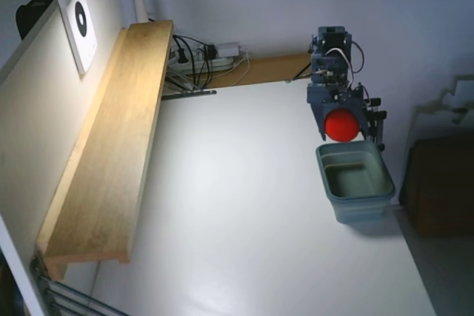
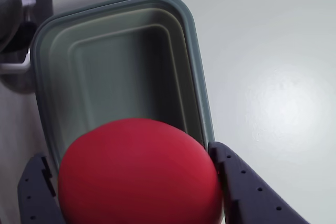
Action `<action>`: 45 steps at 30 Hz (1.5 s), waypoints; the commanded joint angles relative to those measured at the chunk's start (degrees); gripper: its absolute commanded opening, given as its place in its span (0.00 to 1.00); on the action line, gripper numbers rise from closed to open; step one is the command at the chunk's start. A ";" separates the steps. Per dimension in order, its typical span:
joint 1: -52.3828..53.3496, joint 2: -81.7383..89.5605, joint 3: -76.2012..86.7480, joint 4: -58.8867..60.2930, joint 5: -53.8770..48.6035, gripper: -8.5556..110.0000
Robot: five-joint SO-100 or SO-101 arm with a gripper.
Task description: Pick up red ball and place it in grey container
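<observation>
The arm (image 1: pixel 335 79) is grey-blue plastic with looping white and black cables, its dark fingers (image 2: pixel 252 190) dotted with small holes.

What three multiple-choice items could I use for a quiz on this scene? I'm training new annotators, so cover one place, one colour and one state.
1. Where is the red ball?
A. lying on the table
B. held in the end effector, above the grey container
C. on the wooden shelf

2. What colour is the container?
A. grey-blue
B. yellow
C. white

3. What is the container's state?
A. upside down
B. upright with the ball inside
C. upright and empty

Answers:
1 B: the wrist view shows a finger on each side of the ball, with the container's open inside right beyond it.
2 A: its rim and walls look grey-blue in both views.
3 C: the opening faces up and its floor is bare in both views.
</observation>
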 commanded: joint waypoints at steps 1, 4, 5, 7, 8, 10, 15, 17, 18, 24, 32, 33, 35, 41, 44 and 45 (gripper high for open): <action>-0.40 1.12 -2.44 0.37 0.18 0.39; -0.40 1.12 -2.44 0.37 0.18 0.39; -0.40 1.12 -2.44 0.37 0.18 0.39; -0.40 1.12 -2.44 0.37 0.18 0.39; -0.40 1.12 -2.44 0.37 0.18 0.39; -0.40 1.12 -2.44 0.37 0.18 0.39; -0.34 1.16 -2.42 0.38 0.18 0.39; -0.06 1.30 -2.30 0.39 0.18 0.39; 0.21 1.43 -2.19 0.41 0.18 0.39; 2.80 2.75 -1.13 0.56 0.18 0.38; 8.74 5.78 1.30 0.91 0.18 0.35; 9.79 6.32 1.73 0.98 0.18 0.35; 11.65 7.27 2.48 1.09 0.18 0.34; 18.36 10.69 5.23 1.49 0.18 0.32; 22.01 12.55 6.72 1.70 0.18 0.30; 23.46 13.29 7.31 1.79 0.18 0.29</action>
